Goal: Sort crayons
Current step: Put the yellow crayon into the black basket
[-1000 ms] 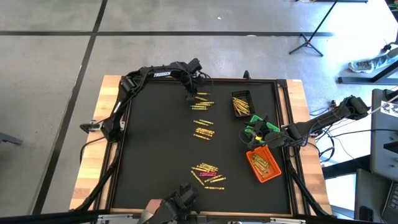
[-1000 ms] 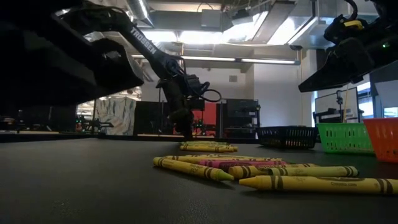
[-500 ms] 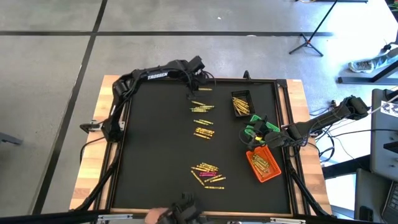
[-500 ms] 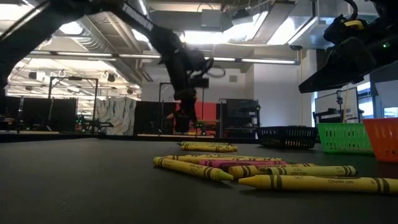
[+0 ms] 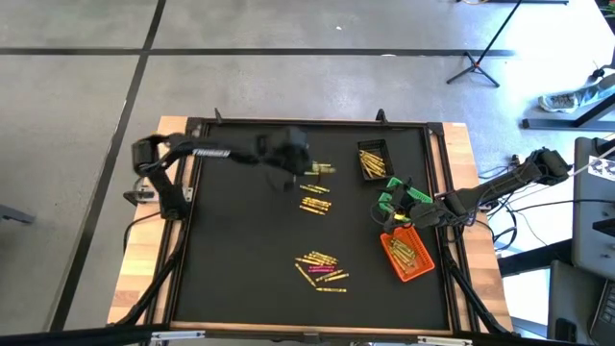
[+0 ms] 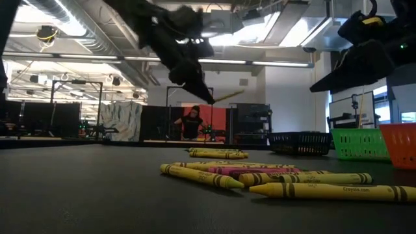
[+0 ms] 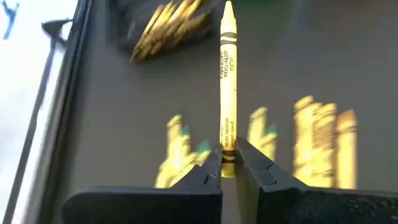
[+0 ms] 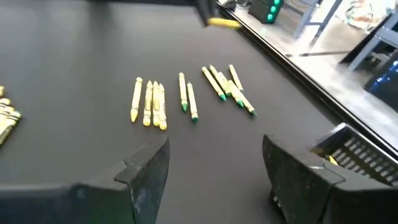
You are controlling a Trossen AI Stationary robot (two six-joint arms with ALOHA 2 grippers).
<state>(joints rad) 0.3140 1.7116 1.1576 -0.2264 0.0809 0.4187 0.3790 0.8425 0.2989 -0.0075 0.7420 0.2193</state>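
From above, the left gripper hangs over the mat's far middle, clamped on a crayon whose long axis points toward the black bin by the far right edge. The low view shows it lifted clear. The left wrist view shows it projecting straight out. The right gripper gapes empty near the bins.

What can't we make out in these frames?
- High view: left gripper is motion-blurred; its crayon is only a smear.
- High view: crayons in the black bin and orange bin are too small to count.
- Right wrist view: right gripper open, finger bases cut off by the picture's edge.
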